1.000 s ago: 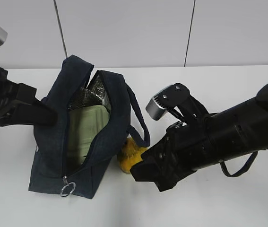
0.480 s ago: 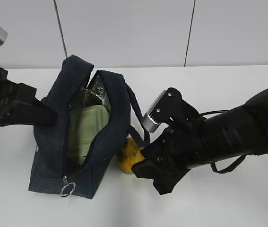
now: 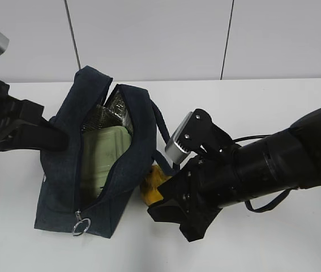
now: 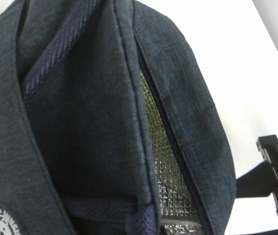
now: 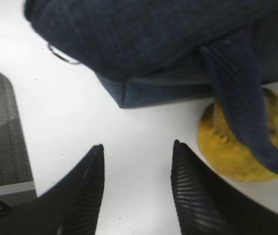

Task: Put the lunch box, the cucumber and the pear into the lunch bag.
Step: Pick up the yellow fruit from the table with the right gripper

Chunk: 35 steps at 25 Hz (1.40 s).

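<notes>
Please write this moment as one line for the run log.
lunch box: in lunch bag | pear: on table, under bag handle | right gripper: open, beside pear | cucumber: unseen

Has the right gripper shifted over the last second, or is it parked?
Yes. The right gripper has moved left and slightly down in the exterior view, nearing the lunch bag and covering more of the pear beside it.

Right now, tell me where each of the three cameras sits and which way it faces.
Exterior view: above the table, slanting down at the open dark navy fabric lunch bag; both black arms show.
Left wrist view: close against the bag's side, facing its silvery lining; part of a black gripper shows at the lower right.
Right wrist view: low over the white table, facing the yellow-orange pear beside the bag; the open right gripper shows.
Shared: all three see the bag; exterior and right wrist views see the pear.
</notes>
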Tool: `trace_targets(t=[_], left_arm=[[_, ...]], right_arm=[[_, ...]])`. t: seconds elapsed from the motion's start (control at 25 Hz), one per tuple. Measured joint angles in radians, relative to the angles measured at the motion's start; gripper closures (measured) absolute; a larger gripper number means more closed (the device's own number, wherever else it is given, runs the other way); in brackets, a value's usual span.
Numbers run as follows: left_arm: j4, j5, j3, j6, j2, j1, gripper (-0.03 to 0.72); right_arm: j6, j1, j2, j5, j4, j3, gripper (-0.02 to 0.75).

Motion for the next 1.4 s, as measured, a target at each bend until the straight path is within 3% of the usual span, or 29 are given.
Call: trace_targets(t=[0.2, 0.4, 0.52, 1.4], left_arm=[[0.000, 0.000, 0.000, 0.000, 0.000, 0.000, 0.703], [0.000, 0.000, 0.000, 0.000, 0.000, 0.000, 0.703], [0.000, 0.000, 0.000, 0.000, 0.000, 0.000, 0.703], [0.026, -0.012, 0.000, 0.000, 0.000, 0.000, 0.703]], right_arm=[[-0.037, 0.000, 0.000, 0.001, 0.026, 0.000, 0.381], [-0.231, 0.000, 0.000, -0.039, 0.197, 0.000, 0.381], [-0.333, 0.000, 0.011, -0.051, 0.238, -0.004, 0.380], [-0.386, 0.000, 0.152, -0.149, 0.252, -0.137, 0.272]])
